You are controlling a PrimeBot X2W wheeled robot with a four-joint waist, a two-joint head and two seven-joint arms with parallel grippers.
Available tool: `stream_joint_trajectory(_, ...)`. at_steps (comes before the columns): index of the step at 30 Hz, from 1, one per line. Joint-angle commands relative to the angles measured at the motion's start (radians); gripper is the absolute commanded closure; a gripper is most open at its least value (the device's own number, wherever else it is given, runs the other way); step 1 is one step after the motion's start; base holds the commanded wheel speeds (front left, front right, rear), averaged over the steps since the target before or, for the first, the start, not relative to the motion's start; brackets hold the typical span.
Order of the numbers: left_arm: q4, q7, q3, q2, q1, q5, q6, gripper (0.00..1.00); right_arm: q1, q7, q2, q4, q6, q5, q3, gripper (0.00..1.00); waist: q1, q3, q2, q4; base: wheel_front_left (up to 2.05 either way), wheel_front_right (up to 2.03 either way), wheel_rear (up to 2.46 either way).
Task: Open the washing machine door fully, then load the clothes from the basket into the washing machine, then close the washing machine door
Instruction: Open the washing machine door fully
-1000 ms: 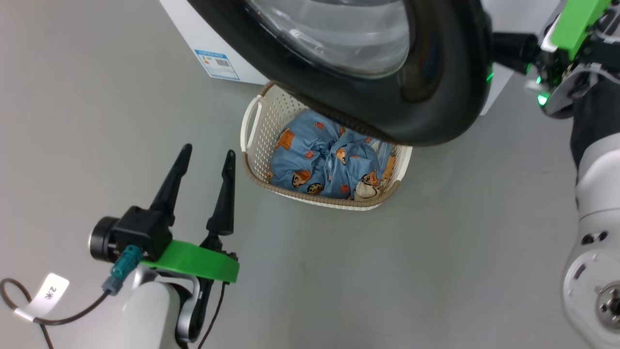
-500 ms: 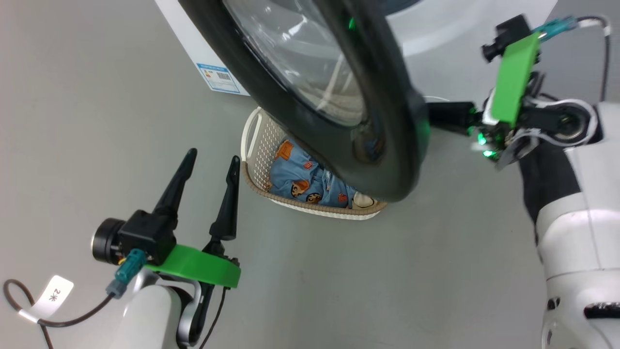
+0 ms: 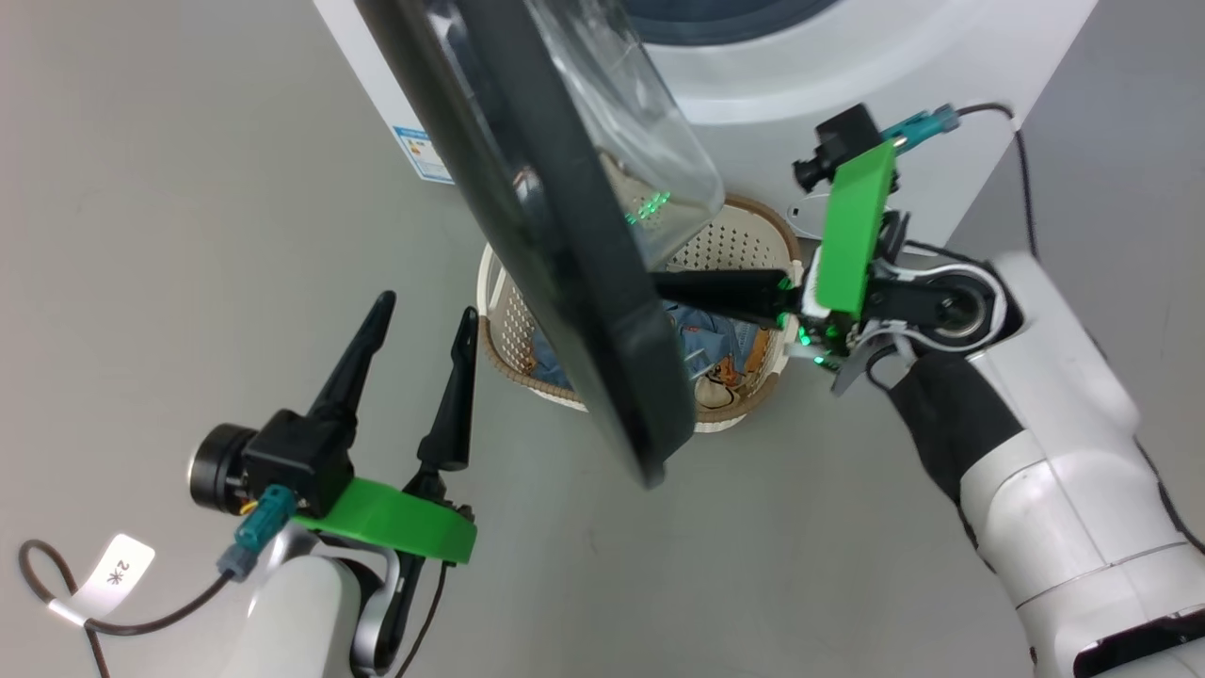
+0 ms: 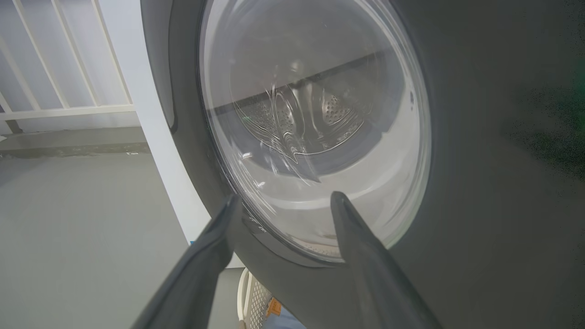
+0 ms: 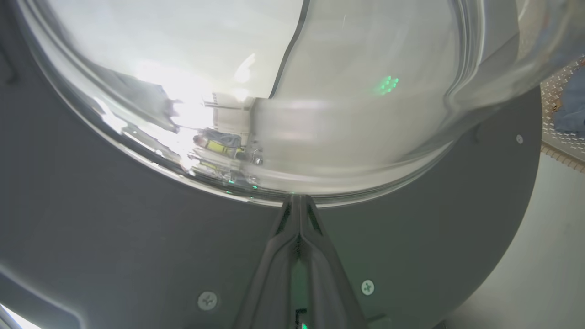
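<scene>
The washing machine door [image 3: 565, 311] stands well out from the washing machine [image 3: 847, 66], almost edge-on to the head camera. The right tool [image 3: 664, 285] is on the door's inner side, fingers pressed together and gripping nothing. The right wrist view puts its tips against the grey inner face, just beneath the glass bowl [image 5: 320, 114]. My read is that a closed pair makes one stiff pusher, so it's shoving the door wider rather than grabbing it.

On the door's outer side the left tool [image 3: 425, 304] hangs with fingers spread, empty and apart from the door. Its own camera looks straight at the glass, with the steel drum [image 4: 320, 109] visible through it. It looks parked there, in the path of the opening door and ready for the laundry.

Beneath the door sits the basket [image 3: 494, 344] on the floor [image 3: 188, 235], tight against the machine's foot. The clothes [image 3: 706, 344] lie inside it, blue with cartoon prints, half hidden by the door's lower edge. That's handy for loading, but the door passes right above the basket.

I judge we're in step one: the door isn't fully open yet and no clothes are loaded.
</scene>
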Motion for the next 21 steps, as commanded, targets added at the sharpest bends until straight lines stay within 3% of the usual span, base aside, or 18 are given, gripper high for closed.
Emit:
stream_joint_trajectory(1,-0.022,-0.006,0.033,0.024,0.004,-0.004,0.001,0.0,0.013,-0.028,0.044,-0.024,0.002,0.038,0.055,1.0,0.0,-0.004,-0.0001,0.003,0.0,0.0,0.0)
stream_joint_trajectory(11,-0.014,-0.006,0.044,0.024,0.013,-0.003,0.001,0.0,0.0,-0.109,0.044,0.005,0.002,0.149,0.202,1.0,0.0,-0.016,-0.0001,0.008,0.0,0.0,0.0)
stream_joint_trajectory(21,-0.008,-0.006,0.071,0.024,0.025,0.0,0.001,0.0,-0.015,-0.176,0.044,0.033,0.002,0.202,0.262,1.0,0.0,-0.027,-0.0001,-0.004,0.0,0.0,0.0)
